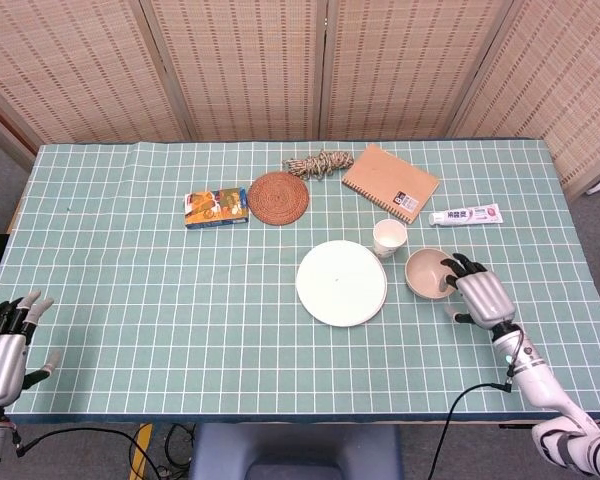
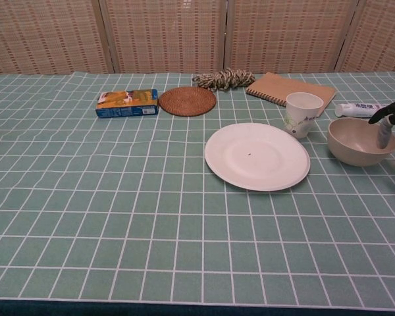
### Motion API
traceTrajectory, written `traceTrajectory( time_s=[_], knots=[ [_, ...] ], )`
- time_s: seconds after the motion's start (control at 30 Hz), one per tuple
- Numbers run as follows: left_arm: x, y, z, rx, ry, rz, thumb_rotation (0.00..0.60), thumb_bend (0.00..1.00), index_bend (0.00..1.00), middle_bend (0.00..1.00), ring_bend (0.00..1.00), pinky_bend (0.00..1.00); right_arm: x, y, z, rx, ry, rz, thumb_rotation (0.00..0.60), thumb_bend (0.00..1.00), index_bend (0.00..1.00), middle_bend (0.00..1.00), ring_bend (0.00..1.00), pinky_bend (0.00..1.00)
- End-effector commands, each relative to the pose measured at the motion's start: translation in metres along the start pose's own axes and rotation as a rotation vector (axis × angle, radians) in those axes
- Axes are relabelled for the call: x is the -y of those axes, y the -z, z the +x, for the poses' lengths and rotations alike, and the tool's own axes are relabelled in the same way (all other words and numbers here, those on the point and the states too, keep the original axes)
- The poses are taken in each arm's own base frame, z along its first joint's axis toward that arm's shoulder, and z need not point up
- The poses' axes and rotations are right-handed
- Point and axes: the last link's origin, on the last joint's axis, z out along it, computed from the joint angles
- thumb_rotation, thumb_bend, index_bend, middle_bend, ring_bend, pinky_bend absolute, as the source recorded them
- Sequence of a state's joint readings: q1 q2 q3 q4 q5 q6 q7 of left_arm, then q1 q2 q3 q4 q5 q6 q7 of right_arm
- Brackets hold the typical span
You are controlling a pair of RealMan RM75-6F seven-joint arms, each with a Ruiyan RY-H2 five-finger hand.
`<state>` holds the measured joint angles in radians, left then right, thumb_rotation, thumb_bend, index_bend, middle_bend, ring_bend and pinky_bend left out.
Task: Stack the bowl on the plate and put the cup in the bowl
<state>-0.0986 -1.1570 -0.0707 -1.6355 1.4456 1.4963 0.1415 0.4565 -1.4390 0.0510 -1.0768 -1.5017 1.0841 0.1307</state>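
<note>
— What is on the tabletop [image 1: 130, 300]?

— The left robot hand [image 1: 2, 345] rests at the near-left edge, fingers spread, holding nothing. The white plate [image 1: 341, 283] is in the middle, the paper cup [image 1: 389, 238] just behind-right of it.

— And the bowl [image 1: 429, 273]?

— Just right of the plate. The right robot hand [image 1: 477, 293] grips its rim, fingers inside.
</note>
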Motion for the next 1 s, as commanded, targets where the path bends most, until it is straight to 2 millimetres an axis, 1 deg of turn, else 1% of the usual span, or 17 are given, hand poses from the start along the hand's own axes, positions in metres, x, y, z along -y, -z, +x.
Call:
traceTrajectory(
  time_s=[0.03, 0.2, 0.43, 0.63, 0.8, 1.0],
  knots=[
    [0.000, 0.000, 0.000, 0.001, 0.000, -0.001, 0.600, 0.29, 0.15, 0.10, 0.10, 0.09, 0.001, -0.006, 0.000, -0.004, -0.003, -0.001, 0.600, 0.27, 0.45, 0.19, 0.08, 0.24],
    [0.001, 0.001, 0.000, 0.001, 0.000, 0.002, 0.600, 0.29, 0.16, 0.10, 0.10, 0.09, 0.003, -0.012, -0.003, 0.011, 0.007, 0.005, 0.600, 0.32, 0.47, 0.21, 0.08, 0.24],
    [0.001, 0.001, 0.000, 0.000, -0.002, 0.002, 0.600, 0.29, 0.16, 0.10, 0.10, 0.09, 0.004, -0.016, -0.006, 0.005, 0.007, 0.010, 0.600, 0.41, 0.51, 0.23, 0.08, 0.24],
    [0.001, 0.001, 0.000, -0.001, -0.001, 0.003, 0.600, 0.29, 0.16, 0.10, 0.10, 0.09, 0.004, -0.015, -0.005, -0.013, 0.003, 0.013, 0.600, 0.42, 0.55, 0.26, 0.10, 0.24],
    [0.001, 0.000, 0.001, 0.000, -0.001, 0.001, 0.600, 0.29, 0.16, 0.10, 0.10, 0.09, 0.005, -0.008, 0.003, -0.063, 0.023, 0.035, 0.600, 0.43, 0.58, 0.28, 0.11, 0.24],
    [0.000, -0.002, 0.002, -0.006, 0.001, -0.006, 0.600, 0.29, 0.16, 0.10, 0.10, 0.09, 0.009, 0.004, 0.021, -0.127, 0.065, 0.075, 0.600, 0.44, 0.60, 0.29, 0.12, 0.24]
  ],
)
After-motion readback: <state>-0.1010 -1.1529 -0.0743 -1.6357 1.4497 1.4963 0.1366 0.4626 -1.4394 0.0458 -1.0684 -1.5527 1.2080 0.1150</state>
